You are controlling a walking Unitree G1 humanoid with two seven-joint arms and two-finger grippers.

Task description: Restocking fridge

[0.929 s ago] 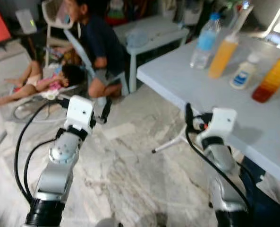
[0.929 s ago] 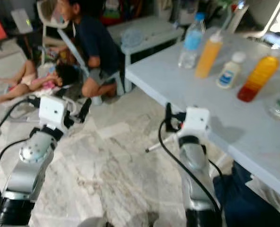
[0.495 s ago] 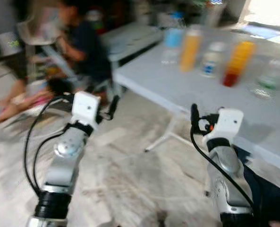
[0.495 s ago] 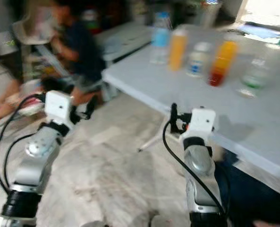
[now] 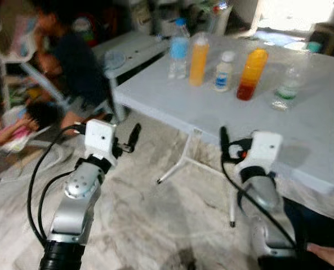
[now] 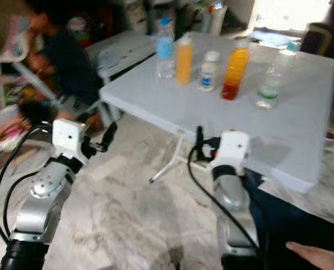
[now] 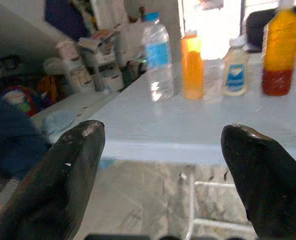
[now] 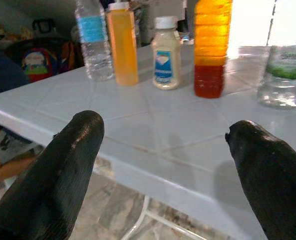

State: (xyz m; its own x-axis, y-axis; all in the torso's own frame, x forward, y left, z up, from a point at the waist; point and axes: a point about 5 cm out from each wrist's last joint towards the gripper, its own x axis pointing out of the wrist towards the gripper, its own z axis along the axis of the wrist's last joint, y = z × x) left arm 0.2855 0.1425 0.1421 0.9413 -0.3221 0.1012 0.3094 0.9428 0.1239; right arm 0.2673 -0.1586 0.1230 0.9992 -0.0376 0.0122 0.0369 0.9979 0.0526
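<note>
Several bottles stand in a row on a white folding table (image 5: 223,112): a water bottle with a blue label (image 5: 178,44), a tall orange juice bottle (image 5: 199,52), a small white bottle (image 5: 224,72), an orange and red bottle (image 5: 251,74) and a clear bottle with a green label (image 5: 285,90). My left gripper (image 7: 162,145) is open and empty, held over the floor to the left of the table. My right gripper (image 8: 162,135) is also open and empty, level with the table's near edge. The bottles stand well beyond both.
A person (image 5: 71,62) sits on a chair at the left, with a child (image 5: 14,126) lying on the floor beside. A low white table (image 5: 130,48) stands behind. The folding table's legs (image 5: 183,163) stand on the marble floor ahead. A hand (image 5: 327,256) shows at bottom right.
The camera has swung right and closer to the table, so the whole row of bottles now sits in view. Both arms have moved too but stay raised, grippers still open.
</note>
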